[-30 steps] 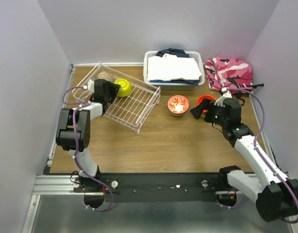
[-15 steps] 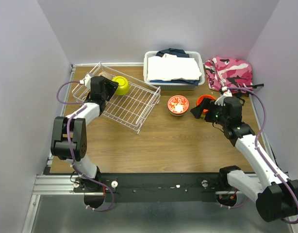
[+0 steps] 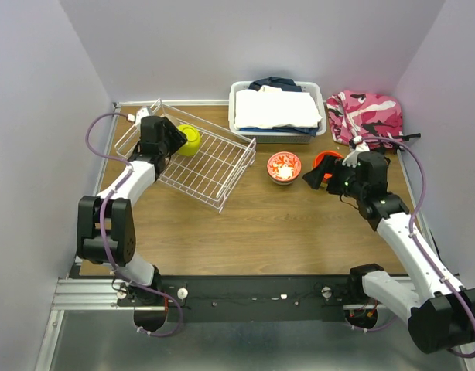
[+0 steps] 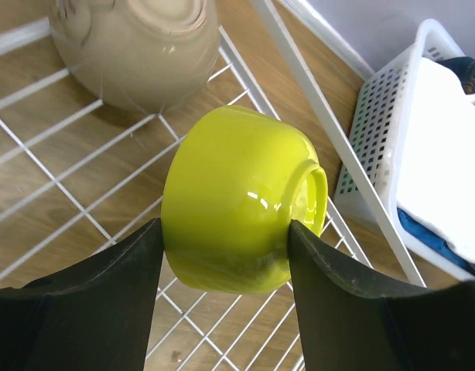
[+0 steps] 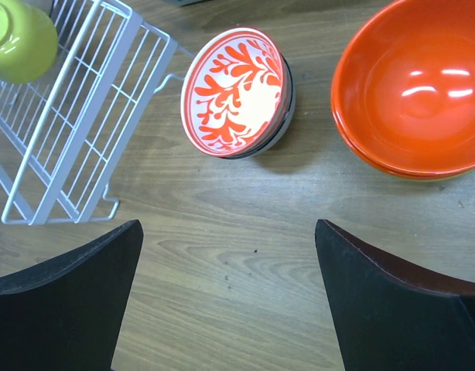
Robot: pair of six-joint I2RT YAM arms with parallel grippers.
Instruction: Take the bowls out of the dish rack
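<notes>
L gripper clamps lime bowl in dish rack around its body, arm stretched; R gripper agape, right of rack.

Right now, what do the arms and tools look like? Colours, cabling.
Both arms are white links with black joint housings: left arm, right arm. A purple cable loops along each. Left tool and right tool have two broad matte black fingers tapering to the tips.
</notes>
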